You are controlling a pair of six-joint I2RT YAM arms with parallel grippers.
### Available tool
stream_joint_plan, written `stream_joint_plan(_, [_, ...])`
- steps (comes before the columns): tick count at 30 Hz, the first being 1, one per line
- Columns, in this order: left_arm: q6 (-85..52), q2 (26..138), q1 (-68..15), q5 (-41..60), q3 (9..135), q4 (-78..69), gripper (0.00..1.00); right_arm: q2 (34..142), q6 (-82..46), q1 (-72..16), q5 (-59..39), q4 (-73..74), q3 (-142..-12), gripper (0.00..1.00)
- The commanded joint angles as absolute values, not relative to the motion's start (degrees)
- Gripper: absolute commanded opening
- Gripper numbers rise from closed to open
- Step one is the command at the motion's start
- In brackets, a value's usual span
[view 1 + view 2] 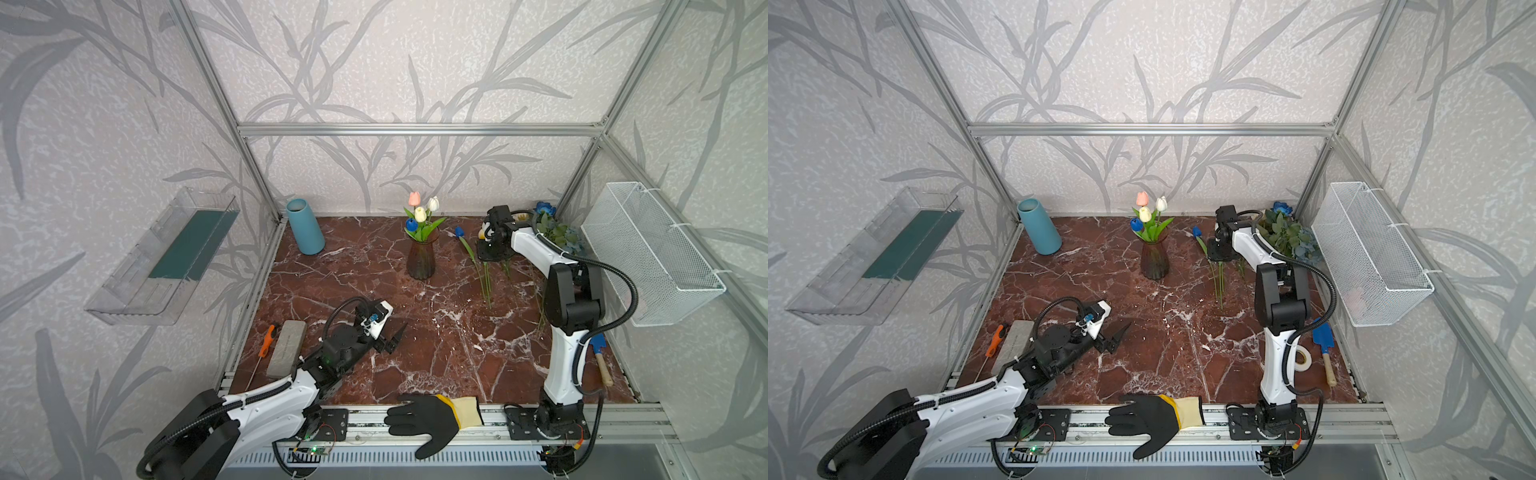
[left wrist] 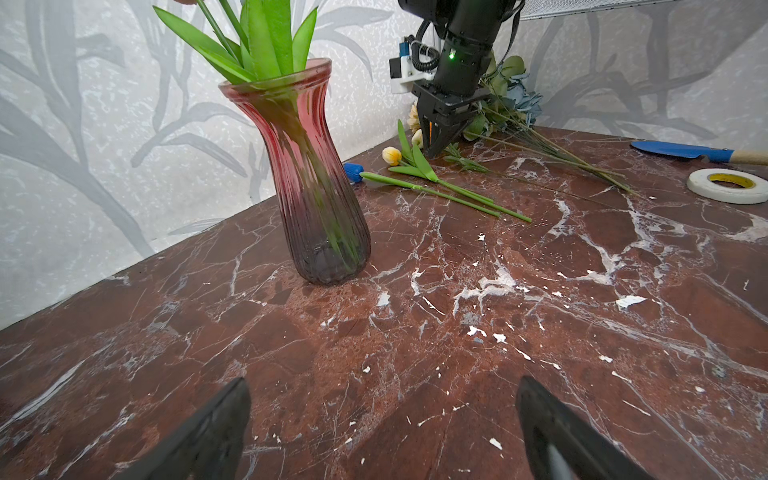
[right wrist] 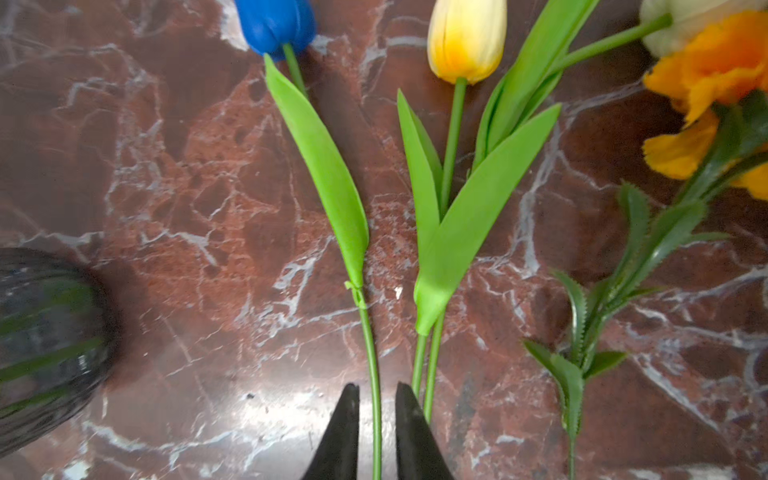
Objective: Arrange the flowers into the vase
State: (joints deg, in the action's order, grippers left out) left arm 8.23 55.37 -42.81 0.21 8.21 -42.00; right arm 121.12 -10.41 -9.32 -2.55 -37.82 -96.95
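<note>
Your veined red-brown marble tabletop [image 1: 415,353] carries a ribbed glass vase [image 1: 421,259] holding four tulips [image 1: 420,214]; right gripper [image 3: 376,386] straddles the smooth stem of the lying blue tulip [image 3: 274,20], jaws slightly apart (yellow tulip [image 3: 465,41] just beside); left gripper [image 2: 384,382] gapes wide.

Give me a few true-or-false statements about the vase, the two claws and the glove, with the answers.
1. The glass vase already holds tulips. True: four heads show.
2. The left claw holds a flower. False: it is open above the table, holding nothing.
3. The right claw has one finger on either side of the stem of the blue tulip lying on the table. True.
4. The glove lies beside the vase. False: it lies on the front rail.
</note>
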Motion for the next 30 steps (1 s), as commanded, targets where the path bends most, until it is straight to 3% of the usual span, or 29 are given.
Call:
stream_joint_plan(1, [9.31, 55.36, -43.15, 0.17, 9.93, -42.74, 0.99, 124.39, -9.5, -9.4, -1.62, -40.0, -98.33, 0.19])
stream_joint_plan(22, [9.58, 55.9, -43.24, 0.51, 10.17, -42.7, 0.99, 132.0, -11.78, -9.14, 3.78, -44.73, -104.48, 0.18])
stream_joint_plan(30, [9.58, 55.81, -43.48, 0.65, 10.16, -42.71, 0.99, 130.83, -12.13, -9.12, 3.57, -44.49, -103.44, 0.06])
